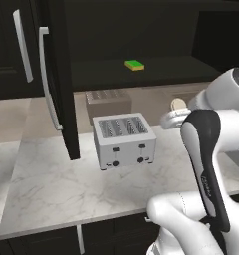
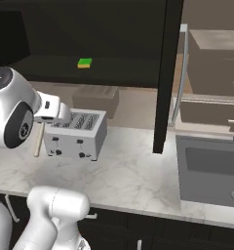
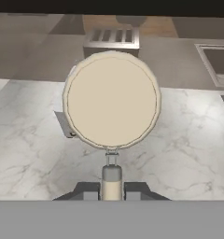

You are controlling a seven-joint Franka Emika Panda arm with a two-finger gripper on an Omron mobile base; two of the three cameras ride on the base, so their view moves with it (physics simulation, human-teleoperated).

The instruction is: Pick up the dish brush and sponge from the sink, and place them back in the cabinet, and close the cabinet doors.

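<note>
- Two-finger gripper (image 3: 111, 190): clenched on the thin pale handle of the cream-white round-headed dish brush (image 3: 111, 99), above the marble counter (image 1: 57, 184).
- Green-and-yellow flat sponge (image 1: 135, 64): on the black cabinet's dark shelf (image 1: 156, 72), mid-shelf.
- Silver toaster (image 1: 124, 139): near the counter's back edge.

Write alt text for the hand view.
The jaws are shut on the handle of the dish brush, whose round cream head faces the camera. Behind it lie a marble counter and a toaster.
</note>
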